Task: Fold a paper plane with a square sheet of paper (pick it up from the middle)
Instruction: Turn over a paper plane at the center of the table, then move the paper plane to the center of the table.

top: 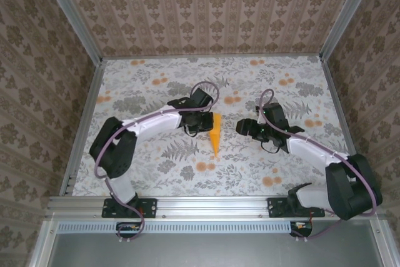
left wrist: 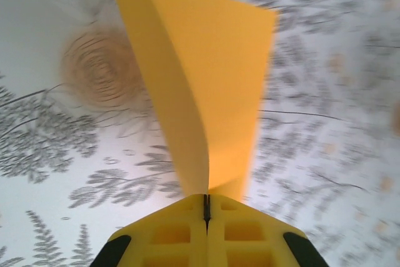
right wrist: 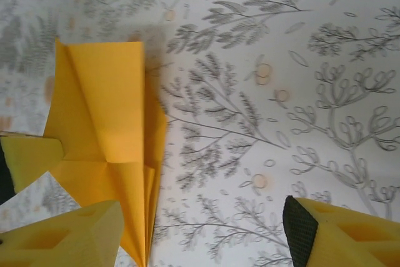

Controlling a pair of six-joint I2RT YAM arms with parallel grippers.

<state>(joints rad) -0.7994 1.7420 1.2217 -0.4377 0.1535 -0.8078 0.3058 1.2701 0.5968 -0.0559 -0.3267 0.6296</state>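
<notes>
The square sheet of paper (top: 215, 139), orange-yellow, is folded into a slim pointed paper plane shape whose tip points toward the near edge of the table. My left gripper (top: 208, 123) is shut on its wide far end. In the left wrist view the jaws (left wrist: 206, 199) are pressed together on the paper (left wrist: 206, 92), which curls away from them. My right gripper (top: 241, 127) stands open just right of the paper without touching it. In the right wrist view the creased paper (right wrist: 106, 148) lies left of my open right gripper (right wrist: 203, 223), and a left fingertip (right wrist: 28, 157) rests at the paper's edge.
A floral cloth (top: 156, 161) with grey ferns and small orange spots covers the table. Aluminium rails (top: 81, 123) border it on the left, right and near sides. Patterned walls (top: 206, 10) close off the back and sides.
</notes>
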